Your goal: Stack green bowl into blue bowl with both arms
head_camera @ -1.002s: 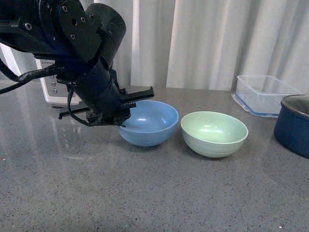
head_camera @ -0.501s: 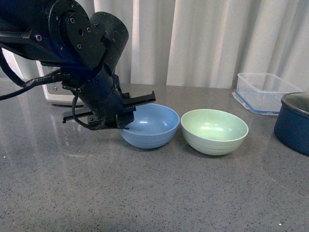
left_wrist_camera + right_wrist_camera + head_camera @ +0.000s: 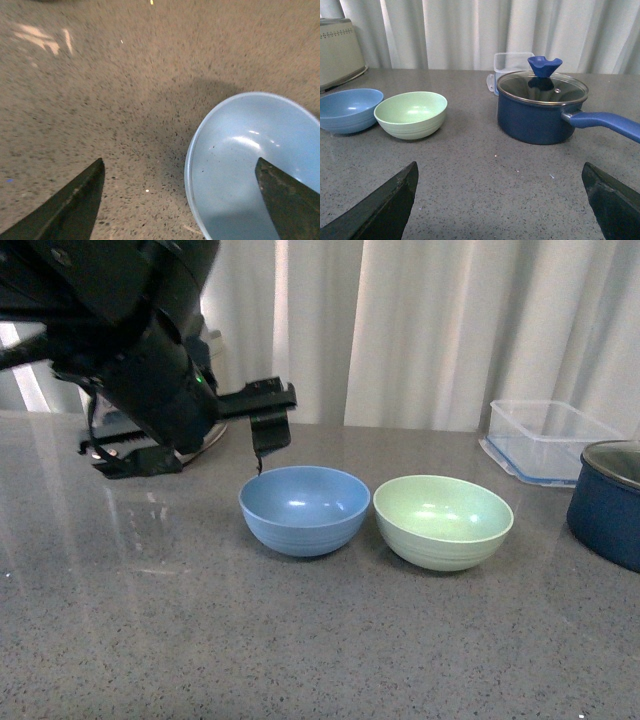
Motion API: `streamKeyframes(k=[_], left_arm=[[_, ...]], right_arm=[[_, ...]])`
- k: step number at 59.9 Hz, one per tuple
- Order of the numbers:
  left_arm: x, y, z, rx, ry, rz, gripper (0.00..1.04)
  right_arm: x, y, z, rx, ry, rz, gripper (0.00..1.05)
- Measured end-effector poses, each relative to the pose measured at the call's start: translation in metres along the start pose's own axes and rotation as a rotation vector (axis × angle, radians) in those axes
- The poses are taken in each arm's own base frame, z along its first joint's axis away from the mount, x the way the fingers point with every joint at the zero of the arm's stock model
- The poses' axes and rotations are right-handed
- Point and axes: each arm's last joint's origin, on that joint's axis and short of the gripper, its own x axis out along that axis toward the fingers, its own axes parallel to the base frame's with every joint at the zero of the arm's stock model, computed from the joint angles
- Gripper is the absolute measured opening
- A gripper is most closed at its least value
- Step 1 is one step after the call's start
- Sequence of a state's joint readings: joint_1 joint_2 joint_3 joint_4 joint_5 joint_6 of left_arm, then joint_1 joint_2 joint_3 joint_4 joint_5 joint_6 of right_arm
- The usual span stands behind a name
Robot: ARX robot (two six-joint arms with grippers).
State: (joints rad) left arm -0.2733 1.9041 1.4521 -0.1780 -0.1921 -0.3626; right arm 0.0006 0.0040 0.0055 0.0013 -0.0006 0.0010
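Left gripper (image 3: 179, 165) lifted clear of the blue bowl (image 3: 304, 510).
Jaws stood apart, empty; bowl remained just beside the green bowl (image 3: 443, 520).

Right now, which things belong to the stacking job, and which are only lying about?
Job: green bowl, blue bowl, left gripper, right gripper, both open.
Lying about: navy pot with glass lid, clear plastic box, pale appliance.

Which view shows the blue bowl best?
Front view: the blue bowl is whole, rim to base. Left wrist view shows only part of it, close up; right wrist view crops it at the edge.
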Motion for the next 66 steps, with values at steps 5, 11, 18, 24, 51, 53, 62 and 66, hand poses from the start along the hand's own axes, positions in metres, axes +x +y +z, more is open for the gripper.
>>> streamKeyframes(k=[5, 11, 18, 24, 51, 53, 62, 66], left_arm=[[-0.036, 0.012, 0.004, 0.017, -0.078, 0.021, 0.97], [-0.066, 0.022, -0.008, 0.063, -0.134, 0.055, 0.98], [-0.098, 0.031, -0.034, 0.147, -0.174, 0.076, 0.98], [-0.107, 0.031, -0.036, 0.180, -0.188, 0.069, 0.98], [-0.134, 0.091, -0.101, 0.186, -0.626, -0.038, 0.32], [-0.136, 0.096, -0.109, 0.191, -0.616, -0.037, 0.25], [-0.147, 0.111, -0.134, 0.203, -0.603, -0.042, 0.04], [-0.153, 0.117, -0.142, 0.201, -0.609, -0.037, 0.04]], right_arm=[[0.000, 0.000, 0.000, 0.000, 0.000, 0.000, 0.95], [0.000, 0.000, 0.000, 0.000, 0.000, 0.000, 0.95], [0.000, 0.000, 0.000, 0.000, 0.000, 0.000, 0.95], [0.000, 0.000, 0.000, 0.000, 0.000, 0.001, 0.95], [0.000, 0.000, 0.000, 0.000, 0.000, 0.000, 0.95], [0.000, 0.000, 0.000, 0.000, 0.000, 0.000, 0.95], [0.000, 0.000, 0.000, 0.000, 0.000, 0.000, 0.95], [0.000, 0.000, 0.000, 0.000, 0.000, 0.000, 0.95]])
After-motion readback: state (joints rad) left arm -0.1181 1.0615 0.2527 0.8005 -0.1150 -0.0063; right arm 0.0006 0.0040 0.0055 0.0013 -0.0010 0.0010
